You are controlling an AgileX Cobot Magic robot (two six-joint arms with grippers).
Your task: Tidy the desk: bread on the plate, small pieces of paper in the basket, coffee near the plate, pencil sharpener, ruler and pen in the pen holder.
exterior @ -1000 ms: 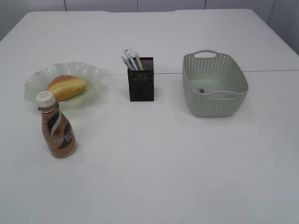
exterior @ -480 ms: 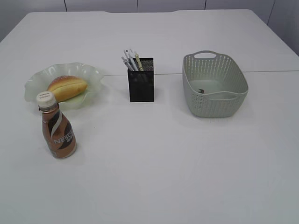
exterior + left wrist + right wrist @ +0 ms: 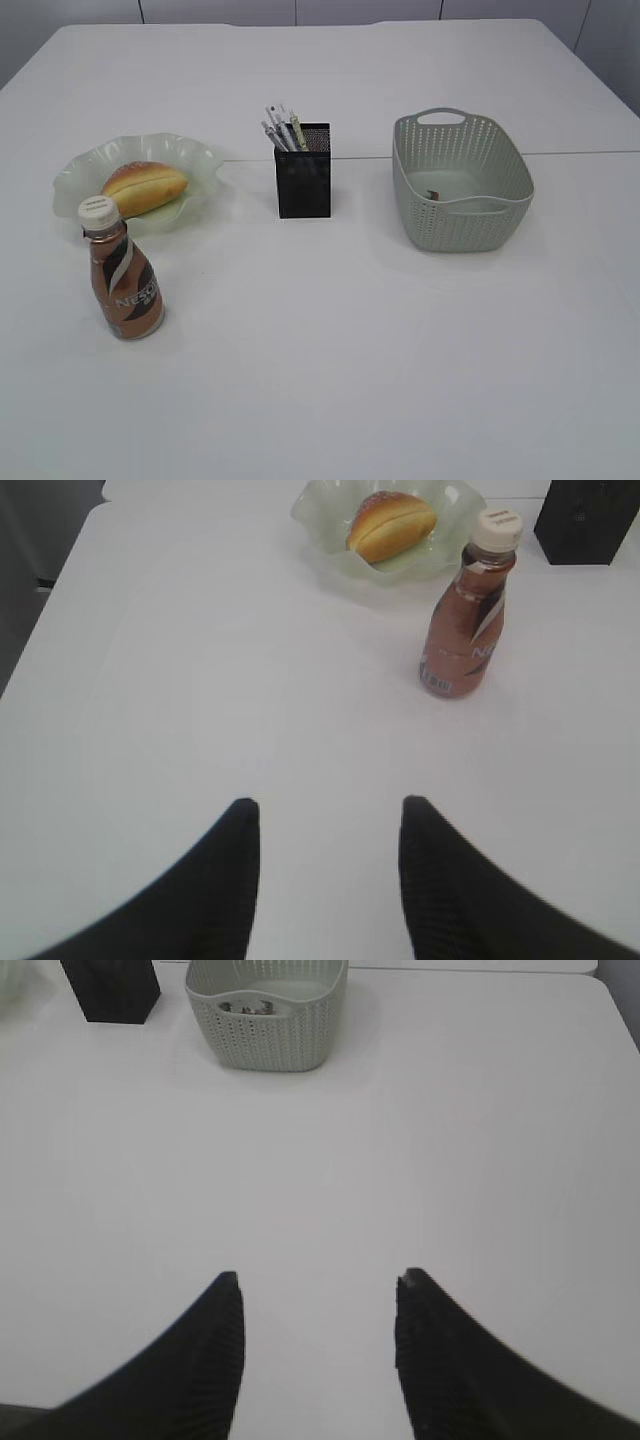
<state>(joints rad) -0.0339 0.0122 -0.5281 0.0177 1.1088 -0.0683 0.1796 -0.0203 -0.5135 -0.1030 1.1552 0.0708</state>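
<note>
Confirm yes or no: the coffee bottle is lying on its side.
No, the coffee bottle stands upright on the desk, white cap on top, just in front of the plate.

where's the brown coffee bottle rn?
Exterior view, left side: the brown white-capped coffee bottle stands upright on the white desk, just in front of the pale green ruffled glass plate holding the bread.

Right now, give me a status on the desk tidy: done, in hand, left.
Done: the bread lies on the plate, the coffee stands just in front of that plate, pens stick out of the pen holder, and scraps lie in the basket. In hand: nothing; the left gripper and right gripper are open over bare desk. Left: nothing loose shows; ruler and sharpener cannot be confirmed.
</note>
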